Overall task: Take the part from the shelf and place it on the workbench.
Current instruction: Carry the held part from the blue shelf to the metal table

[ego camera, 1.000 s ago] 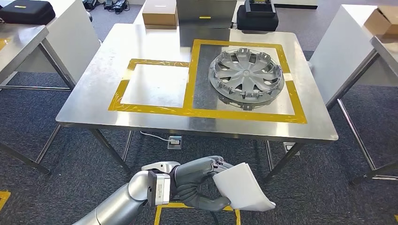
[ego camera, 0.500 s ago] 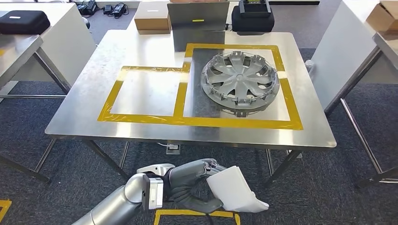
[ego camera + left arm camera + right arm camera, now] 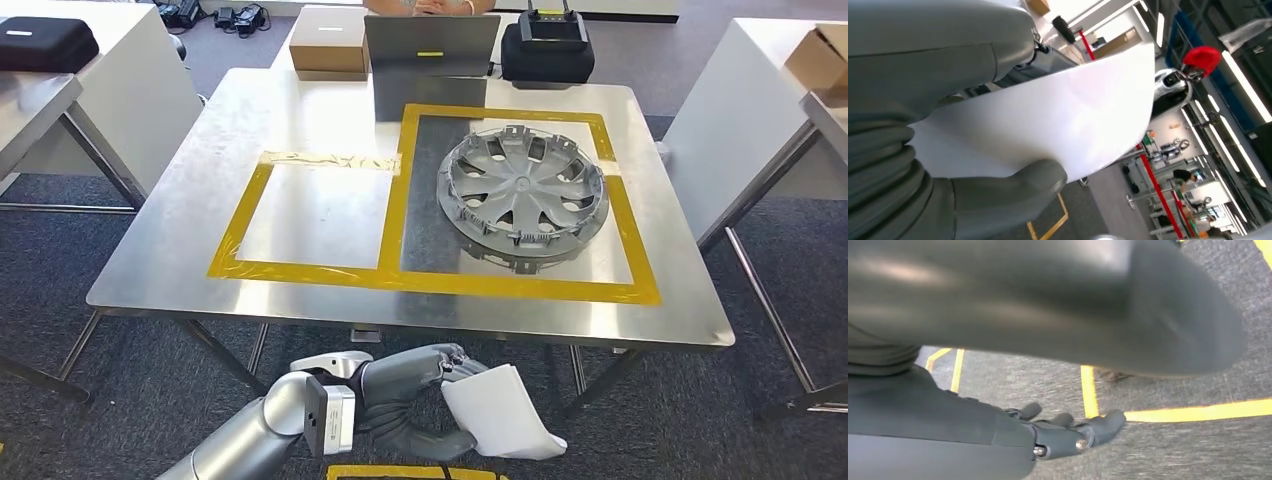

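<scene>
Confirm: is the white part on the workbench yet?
Not yet. The left hand grips the white part below the workbench edge.

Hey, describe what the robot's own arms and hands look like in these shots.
The left arm is a smooth, rounded silver tube ending in a boxy silver wrist block with a dark side panel. The left hand is dark grey with a ribbed cover and a thick grey thumb. The right hand has darker, slim fingers with small metal screws.

hubcap (image 3: 523,193) on workbench (image 3: 180,240), right | laptop (image 3: 430,47) behind | box (image 3: 329,44) left of laptop
</scene>
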Controlling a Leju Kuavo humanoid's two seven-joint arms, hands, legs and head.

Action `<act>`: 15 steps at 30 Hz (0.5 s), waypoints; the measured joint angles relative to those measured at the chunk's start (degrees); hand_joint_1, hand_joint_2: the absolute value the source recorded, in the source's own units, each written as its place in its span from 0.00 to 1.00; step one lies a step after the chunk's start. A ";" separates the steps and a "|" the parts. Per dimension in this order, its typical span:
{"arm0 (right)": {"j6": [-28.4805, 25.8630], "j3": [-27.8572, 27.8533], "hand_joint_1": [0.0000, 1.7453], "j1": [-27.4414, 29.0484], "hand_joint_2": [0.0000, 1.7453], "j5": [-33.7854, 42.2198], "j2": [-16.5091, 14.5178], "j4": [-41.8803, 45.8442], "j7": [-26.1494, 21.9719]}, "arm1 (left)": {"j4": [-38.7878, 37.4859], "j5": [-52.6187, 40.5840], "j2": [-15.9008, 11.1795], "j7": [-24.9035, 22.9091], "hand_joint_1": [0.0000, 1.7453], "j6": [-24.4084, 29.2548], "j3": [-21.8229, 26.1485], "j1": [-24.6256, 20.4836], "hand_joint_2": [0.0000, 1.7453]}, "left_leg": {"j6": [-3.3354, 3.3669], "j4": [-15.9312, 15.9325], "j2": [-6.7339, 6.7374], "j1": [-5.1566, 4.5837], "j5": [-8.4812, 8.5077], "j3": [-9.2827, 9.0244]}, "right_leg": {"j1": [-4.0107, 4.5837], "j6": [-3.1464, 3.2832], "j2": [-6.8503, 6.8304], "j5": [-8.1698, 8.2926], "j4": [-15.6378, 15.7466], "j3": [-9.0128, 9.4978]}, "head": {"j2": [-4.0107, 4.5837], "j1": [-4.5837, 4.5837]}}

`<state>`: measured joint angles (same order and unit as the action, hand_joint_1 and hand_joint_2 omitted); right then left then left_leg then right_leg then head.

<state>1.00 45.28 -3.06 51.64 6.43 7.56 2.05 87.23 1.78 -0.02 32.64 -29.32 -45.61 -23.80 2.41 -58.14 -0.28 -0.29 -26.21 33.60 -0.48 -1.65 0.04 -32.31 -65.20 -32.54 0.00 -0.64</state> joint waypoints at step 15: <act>0.04 0.31 0.00 -0.20 0.00 0.82 -1.99 0.04 -2.32 | -2.28 -0.77 1.27 -2.16 1.00 0.67 -0.65 -3.68 1.00 | -3.20 -5.90 -0.01 0.04 -6.08 -1.71 | -0.34 2.37 -0.17 4.94 6.52 -1.03 | 0.00 -0.17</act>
<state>1.04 45.59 -3.26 52.47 4.44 7.61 -0.27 84.95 1.01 1.25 30.47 -28.65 -46.26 -27.48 -0.79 -64.04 -0.29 -0.25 -32.29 31.88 -0.82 0.71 -0.13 -27.37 -58.68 -33.57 0.00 -0.81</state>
